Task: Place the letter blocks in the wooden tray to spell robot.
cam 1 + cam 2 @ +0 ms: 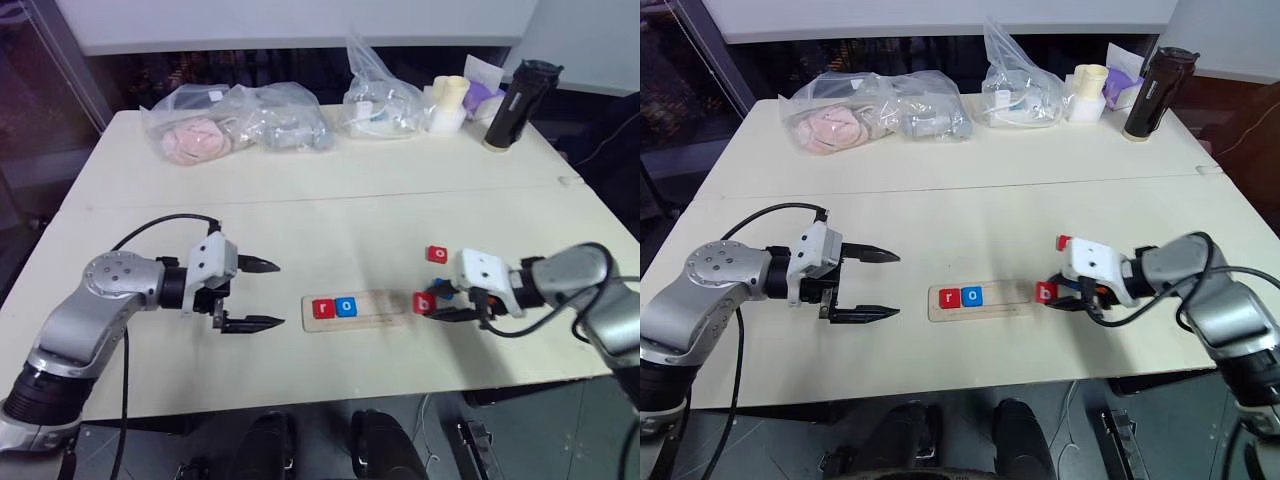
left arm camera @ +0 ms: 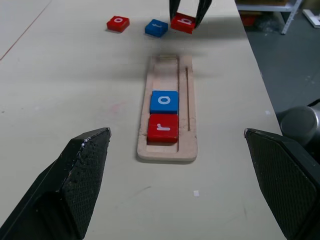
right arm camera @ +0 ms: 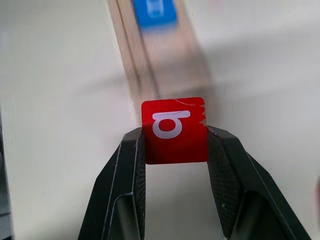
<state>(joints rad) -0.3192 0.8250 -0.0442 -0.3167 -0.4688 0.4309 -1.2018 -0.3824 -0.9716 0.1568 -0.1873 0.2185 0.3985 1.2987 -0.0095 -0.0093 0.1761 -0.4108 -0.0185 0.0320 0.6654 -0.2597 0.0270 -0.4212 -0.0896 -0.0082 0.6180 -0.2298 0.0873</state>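
The long, narrow pale-wood tray (image 1: 357, 310) lies on the cream surface (image 1: 330, 215) near its front edge, between the two arms. In its left end sit a red square block with a white "r" (image 1: 323, 308) and, touching it, a blue square block with a white "o" (image 1: 346, 306); the other slots of the tray are bare.

The right tool (image 3: 175, 145) has its two black fingers pinching a red square block with a white "b" (image 3: 174, 130), held just off the tray's right end. Close behind that tool, a red block marked "o" (image 1: 437, 254) lies on the surface, and a blue block (image 2: 156, 27) sits between it and the held block, partly hidden by the tool in the head views.

The left tool (image 1: 250, 294) hangs left of the tray with its fingers spread wide, holding nothing.

Along the far edge stand clear plastic bags with pale contents (image 1: 235, 122), a cream cup (image 1: 449, 103) and a black cylindrical bottle (image 1: 517, 103), well apart from the tray.
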